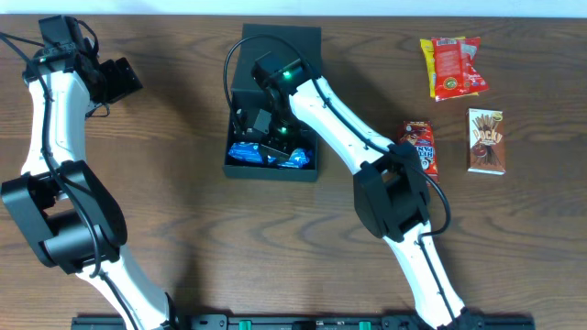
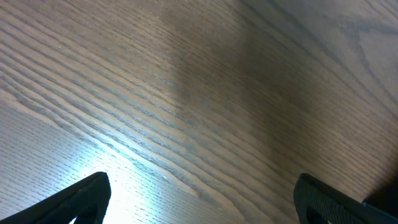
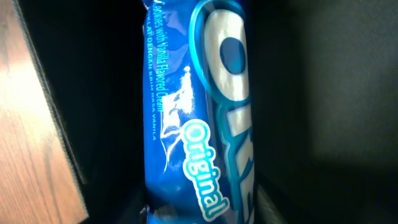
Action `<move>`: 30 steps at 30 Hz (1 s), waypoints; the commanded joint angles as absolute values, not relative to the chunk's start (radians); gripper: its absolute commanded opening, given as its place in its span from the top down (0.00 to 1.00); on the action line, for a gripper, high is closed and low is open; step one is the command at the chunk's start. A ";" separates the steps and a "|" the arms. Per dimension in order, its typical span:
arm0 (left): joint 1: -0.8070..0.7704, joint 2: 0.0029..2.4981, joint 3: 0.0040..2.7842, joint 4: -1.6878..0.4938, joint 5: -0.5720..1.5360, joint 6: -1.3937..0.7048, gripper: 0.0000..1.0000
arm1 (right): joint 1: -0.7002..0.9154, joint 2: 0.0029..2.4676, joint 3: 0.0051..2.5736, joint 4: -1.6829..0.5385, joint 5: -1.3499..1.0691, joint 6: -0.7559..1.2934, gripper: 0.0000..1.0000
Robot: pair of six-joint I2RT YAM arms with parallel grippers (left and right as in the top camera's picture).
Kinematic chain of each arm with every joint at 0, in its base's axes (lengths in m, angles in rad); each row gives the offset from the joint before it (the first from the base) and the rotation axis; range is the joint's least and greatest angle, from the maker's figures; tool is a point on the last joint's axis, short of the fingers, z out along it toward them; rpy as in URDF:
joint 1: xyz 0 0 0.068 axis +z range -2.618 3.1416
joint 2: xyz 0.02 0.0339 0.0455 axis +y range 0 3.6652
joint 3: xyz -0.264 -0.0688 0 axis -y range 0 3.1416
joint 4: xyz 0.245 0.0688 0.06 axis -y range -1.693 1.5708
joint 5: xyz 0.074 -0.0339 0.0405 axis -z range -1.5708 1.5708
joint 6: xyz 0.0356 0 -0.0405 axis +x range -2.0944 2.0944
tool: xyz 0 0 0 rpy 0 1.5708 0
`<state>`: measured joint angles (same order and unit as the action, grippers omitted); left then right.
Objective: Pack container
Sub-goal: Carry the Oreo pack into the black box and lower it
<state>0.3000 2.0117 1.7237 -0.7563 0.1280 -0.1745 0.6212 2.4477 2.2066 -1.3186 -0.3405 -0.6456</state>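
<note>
The right gripper (image 1: 267, 136) is down inside the container (image 1: 273, 174). Its fingers do not show clearly against the dark interior, so I cannot tell whether they pinch or have let go. Its wrist camera is filled by a blue Oreo Original packet (image 3: 199, 124), lying along the box floor near 1 wall.

The left gripper (image 2: 202, 183) has its 2 fingers spread wide over bare wooden table (image 2: 186, 93), holding nothing, well apart from the box.

The container sits mid-table, lid flap folded back at the far side. It looks like rigid cardboard, probably light and liable to slide if nudged. Its lid is best taken at the free edge, and the body by a wall rim.

To the right wait a red snack packet (image 1: 452, 67), a Pocky box (image 1: 485, 140) and a red-and-blue packet (image 1: 420, 147) beside the arm.
</note>
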 commanded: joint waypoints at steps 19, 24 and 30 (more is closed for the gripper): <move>0.303 2.021 1.718 -0.760 0.131 -0.152 0.05 | 0.623 2.446 2.428 -1.356 -0.352 -0.528 0.32; 0.302 2.021 1.718 -0.760 0.132 -0.153 0.05 | 0.620 2.446 2.513 -1.354 -0.350 -0.528 0.41; 0.302 2.021 1.718 -0.762 0.132 -0.153 0.05 | 0.615 2.449 2.356 -1.237 -0.342 -0.464 0.98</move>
